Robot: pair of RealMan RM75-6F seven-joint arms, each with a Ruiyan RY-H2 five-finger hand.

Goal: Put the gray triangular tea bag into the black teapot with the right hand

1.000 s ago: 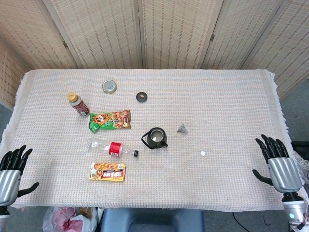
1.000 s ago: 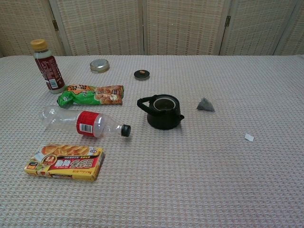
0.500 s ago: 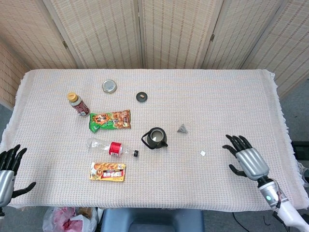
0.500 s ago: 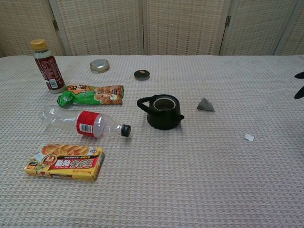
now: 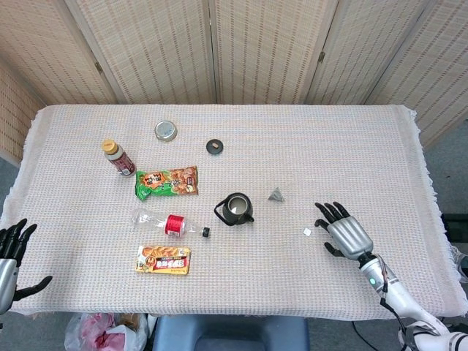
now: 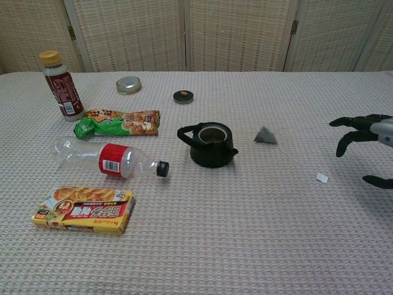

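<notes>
Right robot hand [image 5: 344, 232] over bench [image 5: 351, 146], fingers spread, holding nothing. Gray triangular tea bag [image 5: 276, 194] lies on cloth ahead and to left of it, well apart, untouched. Black teapot [image 5: 237, 209] further left, lidless, just beyond tea bag. Small white scrap [image 5: 308, 232] just beside fingertips. Left robot hand [image 5: 10, 256] at bench's near left corner, fingers apart, empty.

bare cloth between hand [image 5: 344, 232], tea bag [image 5: 276, 194]
</notes>
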